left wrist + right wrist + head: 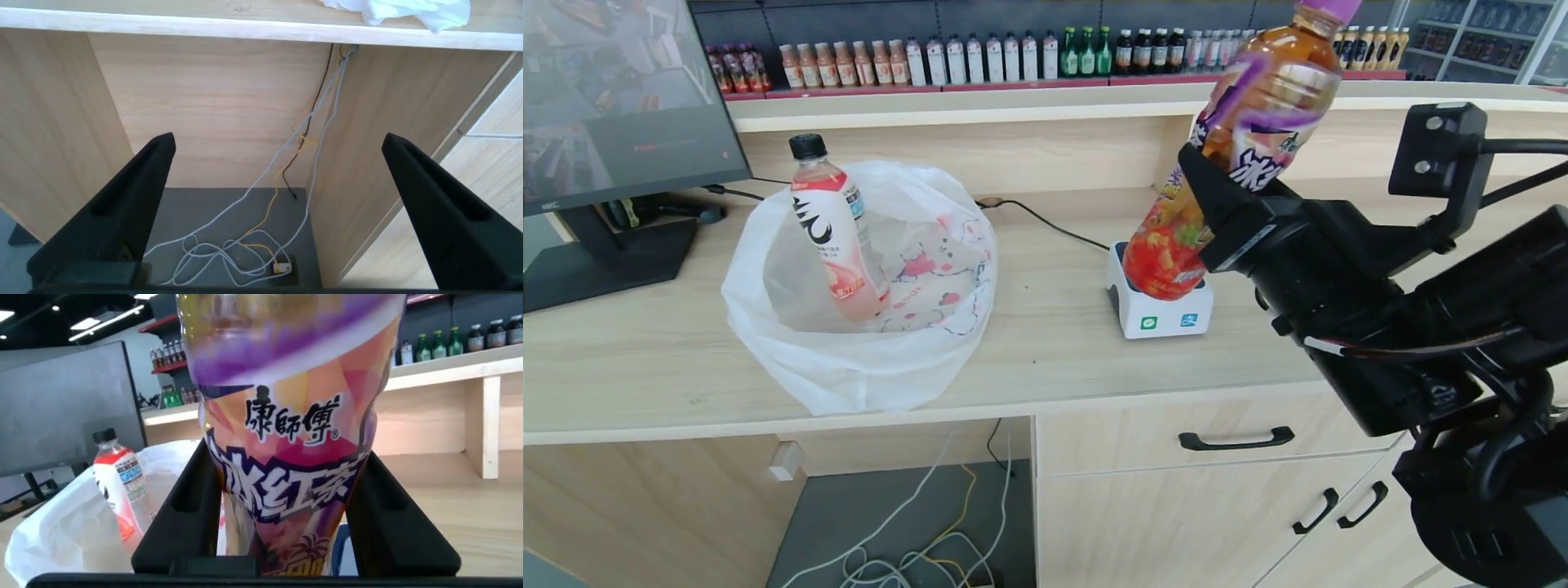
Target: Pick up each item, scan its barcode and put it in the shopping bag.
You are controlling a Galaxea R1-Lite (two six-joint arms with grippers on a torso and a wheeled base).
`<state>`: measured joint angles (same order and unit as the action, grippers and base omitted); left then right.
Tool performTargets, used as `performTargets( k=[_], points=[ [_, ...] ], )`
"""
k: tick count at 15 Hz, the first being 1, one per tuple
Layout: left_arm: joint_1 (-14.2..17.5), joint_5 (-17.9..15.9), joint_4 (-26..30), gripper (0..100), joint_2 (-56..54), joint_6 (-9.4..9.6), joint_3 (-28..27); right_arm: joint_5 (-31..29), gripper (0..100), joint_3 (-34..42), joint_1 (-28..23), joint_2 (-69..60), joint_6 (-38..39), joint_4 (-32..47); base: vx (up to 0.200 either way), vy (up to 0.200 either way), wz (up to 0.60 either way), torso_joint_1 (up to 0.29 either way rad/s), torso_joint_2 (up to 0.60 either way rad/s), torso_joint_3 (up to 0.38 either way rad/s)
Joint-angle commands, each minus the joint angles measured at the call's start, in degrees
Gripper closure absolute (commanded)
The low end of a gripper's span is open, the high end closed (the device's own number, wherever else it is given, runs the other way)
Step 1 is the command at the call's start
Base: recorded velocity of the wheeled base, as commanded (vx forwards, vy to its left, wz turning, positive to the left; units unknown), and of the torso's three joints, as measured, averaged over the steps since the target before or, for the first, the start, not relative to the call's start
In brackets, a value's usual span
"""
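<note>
Overhead, the head view takes in the whole counter (1045, 359): the right gripper (1225, 175) holds a tea bottle (1274, 82) tilted, its purple cap leaning up and to the robot's right, its base over the white scanner (1168, 314). Whether the base touches the scanner cannot be told. To the left sits the white shopping bag (849, 376), mouth open, with a pink drink bottle (833, 237) with a black cap leaning inside it. A dark monitor (613, 98) stands beyond the bag.

The right wrist view gives the tea bottle (294, 376) close up: amber liquid, and a label swirled in purple, orange and pink. The right gripper (286, 514) has both black fingers (184, 514) pressed against the bottle's sides, clamped on its lower half. Behind it are the shopping bag (57, 539) and the pink drink bottle (118, 486).

The left wrist view looks under the counter (204, 24), where the left gripper (278, 143) is spread wide with nothing between its fingers, facing loose cables (245, 245) on the floor
</note>
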<state>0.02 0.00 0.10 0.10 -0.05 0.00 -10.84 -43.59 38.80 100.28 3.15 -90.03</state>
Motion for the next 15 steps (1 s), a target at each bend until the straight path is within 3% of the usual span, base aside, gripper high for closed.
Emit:
performTargets(
  k=[1, 5, 8, 10, 13, 15],
  points=[
    [-0.02, 0.0, -0.01, 0, -0.01, -0.04, 0.0, -0.15, 100, 0.53, 0.13, -2.02, 1.16, 0.03, 0.0, 0.0, 0.0, 0.0, 0.0, 0.0],
    [-0.02, 0.0, -0.01, 0, -0.01, -0.04, 0.0, -0.94, 100, 2.02, 0.48, -2.37, 5.73, 0.29, 0.0, 0.0, 0.0, 0.0, 0.0, 0.0],
    [-0.02, 0.0, -0.01, 0, -0.01, -0.04, 0.0, -1.29, 100, -1.23, 0.57, -0.79, 12.59, 0.82, 0.0, 0.0, 0.0, 0.0, 0.0, 0.0],
    [-0.02, 0.0, -0.01, 0, -0.01, -0.04, 0.0, -1.64, 100, -6.06, 0.57, -0.52, 20.94, 6.88, 0.0, 0.0, 0.0, 0.0, 0.0, 0.0],
    [-0.02, 0.0, -0.01, 0, -0.01, -0.04, 0.0, -10.61, 100, -13.62, 0.22, 0.35, 34.91, 17.17, 0.0, 0.0, 0.0, 0.0, 0.0, 0.0],
    [-0.02, 0.0, -0.01, 0, -0.01, -0.04, 0.0, -12.98, 100, -17.58, -1.27, 2.2, 42.65, 22.97, 0.0, 0.0, 0.0, 0.0, 0.0, 0.0]
  ],
)
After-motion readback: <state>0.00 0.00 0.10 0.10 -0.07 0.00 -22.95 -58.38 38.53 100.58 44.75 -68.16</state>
